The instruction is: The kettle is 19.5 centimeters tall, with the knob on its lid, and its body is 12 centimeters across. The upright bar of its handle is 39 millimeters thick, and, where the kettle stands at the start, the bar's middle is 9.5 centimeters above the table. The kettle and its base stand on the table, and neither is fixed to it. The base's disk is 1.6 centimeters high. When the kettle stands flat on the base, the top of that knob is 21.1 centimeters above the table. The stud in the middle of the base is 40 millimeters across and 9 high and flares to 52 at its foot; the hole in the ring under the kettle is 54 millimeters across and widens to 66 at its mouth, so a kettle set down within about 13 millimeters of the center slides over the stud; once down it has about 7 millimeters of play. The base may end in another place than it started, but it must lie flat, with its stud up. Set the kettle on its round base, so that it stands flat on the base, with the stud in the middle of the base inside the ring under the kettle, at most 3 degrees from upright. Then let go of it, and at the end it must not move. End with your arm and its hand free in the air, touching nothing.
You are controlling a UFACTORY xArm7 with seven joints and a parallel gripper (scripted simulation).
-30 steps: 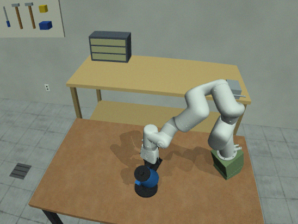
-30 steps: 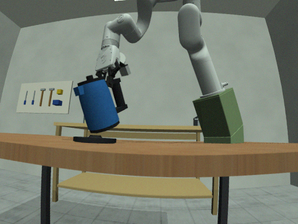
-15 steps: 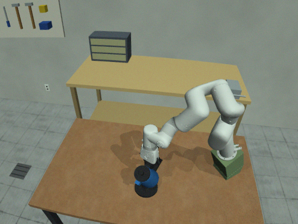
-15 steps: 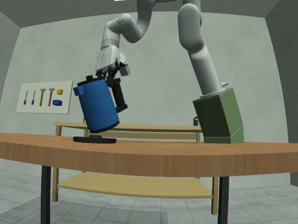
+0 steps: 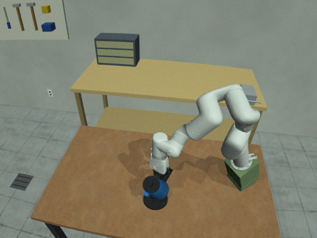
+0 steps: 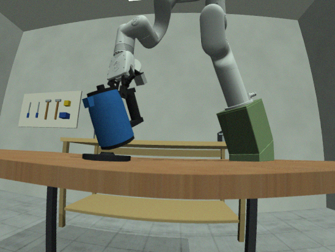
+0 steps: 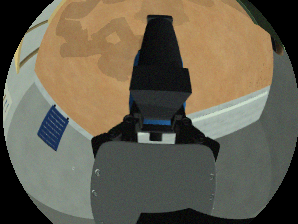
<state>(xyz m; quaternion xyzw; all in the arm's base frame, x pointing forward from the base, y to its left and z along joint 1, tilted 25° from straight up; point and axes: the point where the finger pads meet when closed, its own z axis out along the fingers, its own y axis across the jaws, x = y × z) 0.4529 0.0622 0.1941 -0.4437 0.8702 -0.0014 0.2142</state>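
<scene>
Fingers: the gripper (image 6: 125, 82) is squeezed tight on the black handle (image 6: 134, 107) of the kettle, near the handle's top — the fingers stand partly apart because the handle fills the gap.
Kettle: the blue kettle (image 6: 110, 120) hangs in the air, tipped over to one side, with its black lid (image 5: 151, 183) leaning away from the arm.
Kettle and base: the kettle's low edge hangs just above the round black base (image 6: 106, 157); from the side I can see a thin gap between them.
Base: it lies flat on the brown table (image 6: 183, 174), right under the kettle.
From above: the kettle covers most of the base (image 5: 155, 203), so only its front edge peeks out.
Wrist view: the black handle (image 7: 160, 63) sticks out between the fingers, with a bit of blue behind it.
Arm: the white arm (image 5: 208, 115) bends over from a green block (image 5: 243, 176) at the table's far corner — well apart from the kettle.
Behind: a yellow workbench (image 5: 173, 81) with a small drawer box (image 5: 117, 49), and a tool board (image 5: 32, 18) on the wall.
</scene>
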